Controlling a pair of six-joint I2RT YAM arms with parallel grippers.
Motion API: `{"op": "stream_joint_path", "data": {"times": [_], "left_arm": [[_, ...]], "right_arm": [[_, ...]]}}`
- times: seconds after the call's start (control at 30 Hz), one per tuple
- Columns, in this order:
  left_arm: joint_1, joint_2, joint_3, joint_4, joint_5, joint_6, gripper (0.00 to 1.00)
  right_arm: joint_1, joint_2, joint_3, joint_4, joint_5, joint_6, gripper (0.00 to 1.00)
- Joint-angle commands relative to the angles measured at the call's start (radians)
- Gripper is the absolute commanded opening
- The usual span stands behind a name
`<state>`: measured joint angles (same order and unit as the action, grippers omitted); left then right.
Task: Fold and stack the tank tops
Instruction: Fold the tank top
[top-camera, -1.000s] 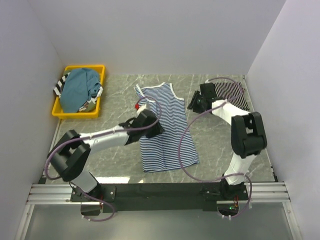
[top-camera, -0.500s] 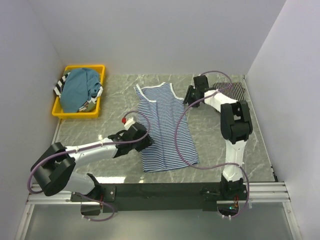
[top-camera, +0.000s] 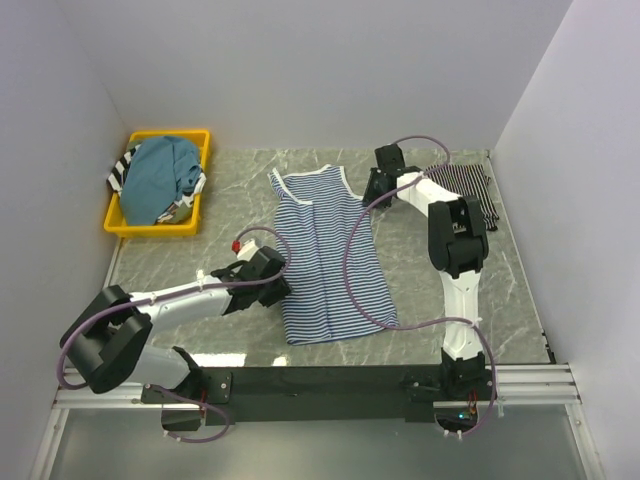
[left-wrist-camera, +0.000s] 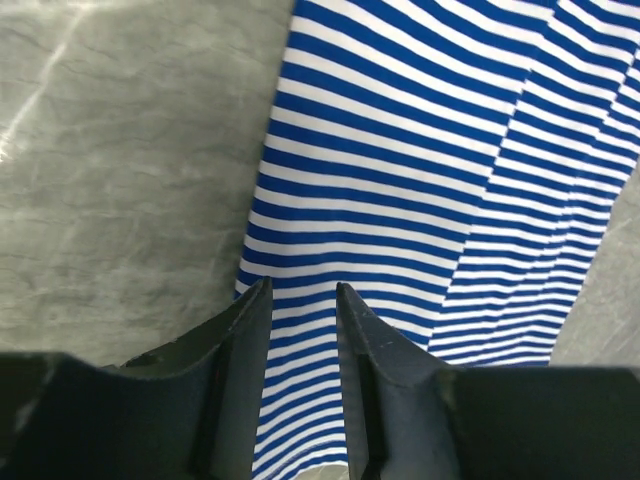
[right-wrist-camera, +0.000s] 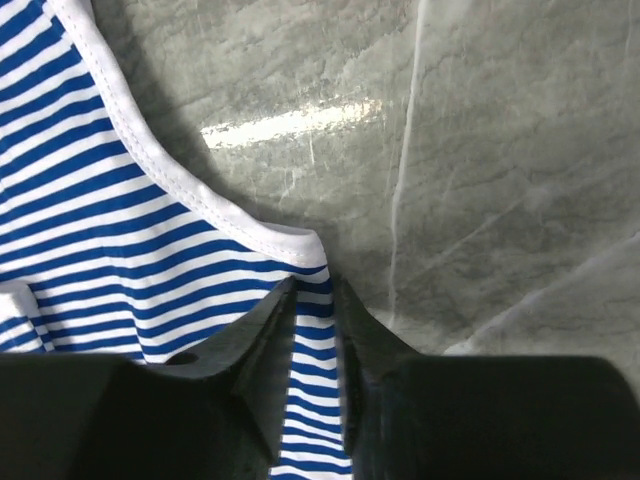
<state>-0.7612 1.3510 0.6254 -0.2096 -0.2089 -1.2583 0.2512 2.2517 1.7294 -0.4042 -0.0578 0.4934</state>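
grey marble-look table (top-camera: 420, 290) boxed in by plain white walls (top-camera: 300, 70). the blue-and-white striped tank top (top-camera: 330, 260) lies spread flat mid-table, neck toward the far wall, hem toward the arm bases. the left gripper (top-camera: 274, 290) sits low at the top's left side edge, about halfway down. in the left wrist view the left gripper (left-wrist-camera: 300, 300) has its fingers (left-wrist-camera: 240, 330) parted with a clear gap, stripes lying flat beneath and between them, the fabric edge just by the left finger, nothing clamped. the right gripper (top-camera: 375, 190) is at the top's right underarm corner, far side. in the right wrist view the right gripper (right-wrist-camera: 315, 290) shows only a narrow slot with the white-trimmed underarm corner (right-wrist-camera: 295, 245) right at the tips and striped cloth running into the slot; cannot tell if it pinches or just straddles. a folded black tank top with thin white stripes (top-camera: 470, 185) rests at the far right of the table. the yellow bin (top-camera: 118, 228) at far left holds the teal tank top (top-camera: 160, 180) heaped over a black-and-white striped piece (top-camera: 122, 172). a purple cable (top-camera: 350, 270) loops over the spread top.
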Motion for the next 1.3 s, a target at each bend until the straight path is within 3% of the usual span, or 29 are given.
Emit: {"op": "stream_joint_path", "data": {"times": [0.0,0.2,0.33,0.5,0.6,0.77,0.97,1.1,1.27], "left_arm": [[0.016,0.014,0.011,-0.03,-0.037,0.007,0.37],[0.04,0.056,0.056,-0.056,-0.058,0.056,0.35],[0.042,0.039,0.129,-0.048,-0.055,0.187,0.35],[0.031,-0.029,0.165,-0.016,-0.012,0.281,0.41],[0.008,-0.046,0.171,0.029,0.092,0.313,0.42],[-0.183,-0.007,0.232,0.029,0.098,0.359,0.46],[-0.43,0.04,0.235,0.101,0.019,0.35,0.56],[-0.519,0.135,0.256,0.197,0.0,0.352,0.58],[-0.636,0.29,0.41,0.119,-0.138,0.384,0.59]], "right_arm": [[0.008,0.008,0.029,-0.019,0.039,-0.006,0.28],[0.005,-0.046,-0.069,0.014,0.116,0.008,0.13],[-0.013,-0.142,-0.207,0.065,0.113,0.043,0.05],[-0.032,-0.272,-0.385,0.146,0.085,0.082,0.03],[-0.038,-0.338,-0.448,0.183,0.076,0.096,0.02],[-0.049,-0.399,-0.53,0.22,0.059,0.116,0.02],[-0.09,-0.406,-0.53,0.242,-0.074,0.108,0.01],[-0.125,-0.38,-0.502,0.245,-0.195,0.096,0.01],[-0.153,-0.365,-0.465,0.217,-0.255,0.077,0.0]]}}
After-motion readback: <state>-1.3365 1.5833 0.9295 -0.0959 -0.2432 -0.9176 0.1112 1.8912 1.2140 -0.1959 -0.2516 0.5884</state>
